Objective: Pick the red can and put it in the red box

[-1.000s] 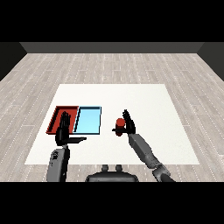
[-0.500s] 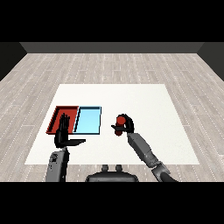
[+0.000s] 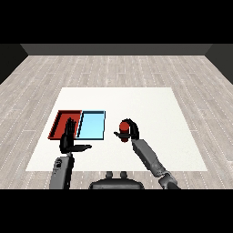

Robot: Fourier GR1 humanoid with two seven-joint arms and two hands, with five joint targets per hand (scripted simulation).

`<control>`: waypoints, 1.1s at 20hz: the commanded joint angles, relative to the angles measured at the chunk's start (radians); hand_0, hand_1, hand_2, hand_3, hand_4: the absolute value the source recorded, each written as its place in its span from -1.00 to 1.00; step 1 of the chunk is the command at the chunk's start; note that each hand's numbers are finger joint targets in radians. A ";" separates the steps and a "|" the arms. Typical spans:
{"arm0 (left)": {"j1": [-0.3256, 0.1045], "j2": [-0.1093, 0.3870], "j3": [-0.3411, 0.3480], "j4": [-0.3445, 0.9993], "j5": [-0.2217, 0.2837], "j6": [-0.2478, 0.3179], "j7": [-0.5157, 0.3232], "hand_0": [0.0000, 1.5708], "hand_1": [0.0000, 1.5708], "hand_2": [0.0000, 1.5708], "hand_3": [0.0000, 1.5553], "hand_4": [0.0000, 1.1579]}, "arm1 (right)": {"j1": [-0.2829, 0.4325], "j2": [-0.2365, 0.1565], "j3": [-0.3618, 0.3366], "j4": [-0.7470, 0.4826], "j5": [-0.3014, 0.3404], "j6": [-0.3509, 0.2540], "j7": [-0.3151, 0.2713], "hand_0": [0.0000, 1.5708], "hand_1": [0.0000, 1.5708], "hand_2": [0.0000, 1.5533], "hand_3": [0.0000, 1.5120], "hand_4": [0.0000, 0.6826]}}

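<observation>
White table (image 3: pixel 150 102), rectangular, set on a floor (image 3: pixel 113 68) of pale grey wood-look planks; dark wall along the far side of the room.

Item: red tray (image 3: pixel 60 119), shallow, near the table's left edge, about midway between the far and near edges. A bare strip of table separates it from the left edge.

Item: light blue tray (image 3: pixel 92 125), same form, just beside the red tray on its right, long sides appearing to touch.

Item: red can (image 3: pixel 123 129), upright, right of the light blue tray and apart from it, near the middle of the table's near half. Whether it rests on the table or is raised cannot be told. No label or writing can be read on it.

Item: right hand (image 3: pixel 131 130), black, on a grey forearm coming in from the near right corner; fingers and thumb curl round the red can.

Item: left hand (image 3: pixel 70 141), black, at the near left part of the table, overlapping the near edge of the red tray in view; fingers straight and pointing away, thumb spread to the right, holding nothing.

Open room: the table right of the right hand and forearm and the far strip beyond both trays carry nothing; a gap of bare table lies between the can and the light blue tray.
</observation>
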 commanded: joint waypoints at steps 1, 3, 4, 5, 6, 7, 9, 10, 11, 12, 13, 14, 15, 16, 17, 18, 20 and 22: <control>-0.007 -0.028 -0.038 0.014 -0.032 0.023 0.011 -1.00 -1.00 -1.00 -1.00 -1.00 | 0.066 0.004 0.038 -0.200 0.059 -0.052 0.079 0.84 0.84 0.86 0.86 0.93; -0.063 0.007 -0.017 0.032 -0.054 0.031 0.042 -1.00 -1.00 -1.00 -1.00 -1.00 | 0.029 0.004 0.029 -0.198 0.061 -0.065 0.108 0.83 0.83 0.85 0.86 0.92; -0.025 0.003 -0.027 0.075 -0.054 0.002 -0.015 -1.00 -1.00 -1.00 -1.00 -1.00 | 0.090 -0.006 0.002 -0.203 0.081 -0.020 0.040 0.83 0.83 0.85 0.86 0.90; -0.057 -0.022 -0.068 0.035 -0.070 0.025 0.044 -1.00 -1.00 -1.00 -1.00 -1.00 | 0.086 -0.016 0.010 -0.245 0.077 -0.007 0.068 0.84 0.84 0.85 0.87 0.90; -0.056 -0.020 -0.064 0.066 -0.060 0.007 0.019 -1.00 -1.00 -1.00 -1.00 -1.00 | -0.009 0.004 0.025 -0.179 0.045 -0.063 0.064 0.84 0.84 0.86 0.87 0.90; -0.130 -0.025 -0.069 0.053 -0.068 0.033 0.092 -1.00 -1.00 -1.00 -1.00 -1.00 | 0.037 -0.016 -0.013 -0.218 0.084 -0.018 0.089 0.84 0.84 0.86 0.86 0.90; -0.073 -0.043 -0.157 0.016 -0.064 0.022 0.093 -1.00 -1.00 -1.00 -1.00 -1.00 | 0.030 -0.008 0.036 -0.331 0.078 -0.083 0.161 0.83 0.83 0.87 0.87 0.91; -0.106 -0.043 -0.208 0.072 -0.078 0.112 0.076 -1.00 -1.00 -1.00 -1.00 -1.00 | -0.002 0.004 0.014 -0.248 0.058 -0.089 0.112 0.82 0.82 0.86 0.88 0.91; -0.112 -0.029 -0.136 -0.008 -0.046 0.017 0.175 -1.00 -1.00 -1.00 -1.00 -1.00 | 0.024 0.004 0.078 -0.272 0.039 -0.132 0.092 0.82 0.82 0.86 0.88 0.91; -0.113 -0.044 -0.208 0.025 -0.066 0.090 0.128 -1.00 -1.00 -1.00 -1.00 -1.00 | 0.054 -0.011 0.016 -0.312 0.092 -0.060 0.135 0.81 0.81 0.85 0.87 0.90; -0.086 -0.044 -0.290 0.041 -0.044 0.144 0.104 -1.00 -1.00 -1.00 -1.00 -1.00 | 0.050 -0.024 0.007 -0.309 0.082 -0.047 0.134 0.81 0.81 0.85 0.87 0.90; -0.182 -0.044 -0.284 0.094 -0.037 0.155 0.149 -1.00 -1.00 -1.00 -1.00 -1.00 | 0.048 -0.034 -0.005 -0.308 0.077 -0.033 0.135 0.81 0.81 0.85 0.87 0.90; -0.164 -0.044 -0.290 0.092 -0.022 0.134 0.141 -1.00 -1.00 -1.00 -1.00 -1.00 | 0.048 -0.043 -0.022 -0.310 0.078 -0.014 0.139 0.81 0.81 0.85 0.87 0.90; -0.170 -0.044 -0.299 0.097 -0.019 0.145 0.140 -1.00 -1.00 -1.00 -1.00 -1.00 | 0.049 -0.049 -0.042 -0.310 0.081 0.007 0.143 0.81 0.81 0.85 0.87 0.90; -0.174 -0.044 -0.305 0.100 -0.016 0.153 0.139 -1.00 -1.00 -1.00 -1.00 -1.00 | 0.033 -0.076 -0.084 -0.288 0.059 0.053 0.140 0.81 0.81 0.85 0.87 0.90; -0.180 -0.044 -0.313 0.106 -0.014 0.164 0.138 -1.00 -1.00 -1.00 -1.00 -1.00 | 0.050 -0.040 -0.077 -0.265 0.096 0.057 0.111 0.81 0.81 0.85 0.87 0.90; -0.156 -0.044 -0.317 0.106 0.007 0.171 0.106 -1.00 -1.00 -1.00 -1.00 -1.00 | 0.007 -0.053 -0.121 -0.287 0.090 0.082 0.141 0.82 0.82 0.86 0.88 0.90; -0.245 -0.045 -0.373 0.129 -0.009 0.252 0.153 -1.00 -1.00 -1.00 -1.00 -1.00 | 0.086 -0.016 -0.069 -0.364 0.125 0.048 0.159 0.83 0.83 0.86 0.89 0.93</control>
